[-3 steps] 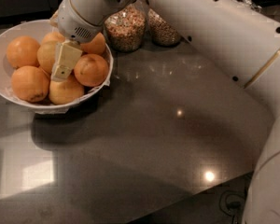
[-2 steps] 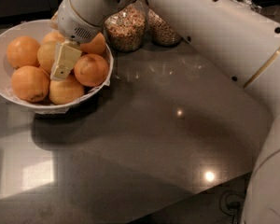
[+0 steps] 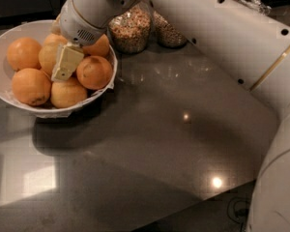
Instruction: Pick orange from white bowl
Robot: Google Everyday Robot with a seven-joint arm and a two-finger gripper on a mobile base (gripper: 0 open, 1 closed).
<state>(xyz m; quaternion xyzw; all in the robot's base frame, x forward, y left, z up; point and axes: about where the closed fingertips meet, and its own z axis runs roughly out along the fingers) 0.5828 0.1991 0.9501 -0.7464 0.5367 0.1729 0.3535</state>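
Note:
The white bowl (image 3: 0,45) stands at the left on the dark counter and holds several oranges. The orange (image 3: 46,57), paler and more yellow than the rest, sits in the middle of the pile. My gripper (image 3: 63,67) reaches down into the bowl from above and lies against the right side of this pale orange, covering part of it. Deeper-coloured oranges surround it at the far left (image 3: 23,52), front left (image 3: 30,86), front (image 3: 67,94) and right (image 3: 94,71).
Two glass jars of grains (image 3: 131,29) (image 3: 169,30) stand just behind and right of the bowl. My white arm (image 3: 222,37) spans the top and right of the view. The dark counter (image 3: 159,144) ends at an edge at the lower right.

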